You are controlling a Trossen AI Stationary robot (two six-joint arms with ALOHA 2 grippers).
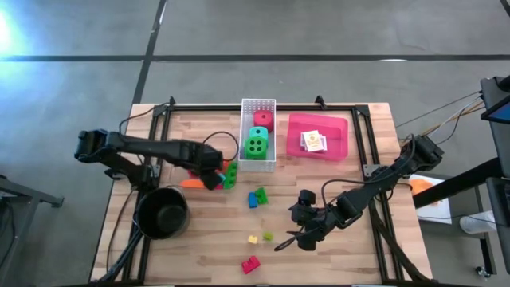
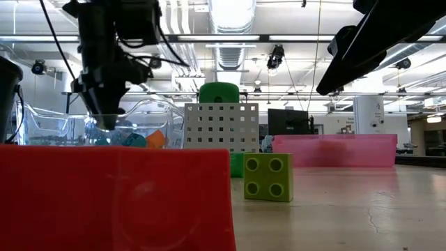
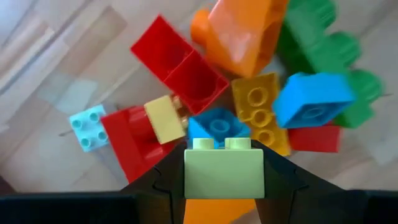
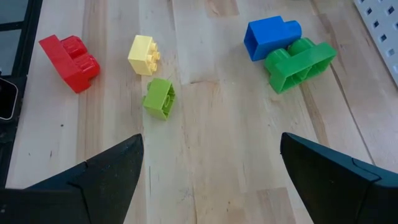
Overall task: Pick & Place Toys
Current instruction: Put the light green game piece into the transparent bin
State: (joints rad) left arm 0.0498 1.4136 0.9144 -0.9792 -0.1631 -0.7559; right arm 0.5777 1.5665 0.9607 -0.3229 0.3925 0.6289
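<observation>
My left gripper point(image 3: 224, 186) holds a pale green brick point(image 3: 224, 174) just above the brick pile point(image 3: 249, 93) while my right gripper point(image 4: 211, 168) waits open, and a shallow grip may drop it.

We see a pale green brick point(image 3: 224, 173), a red brick point(image 4: 69, 62), a green die point(image 1: 256, 143) with dark dots, a pink tray point(image 1: 339, 150), and a white perforated basket point(image 1: 256, 104).

Grey concrete floor point(image 1: 319, 28), wooden table point(image 1: 335, 255), perhaps fluorescent ceiling lights point(image 2: 230, 10)
</observation>
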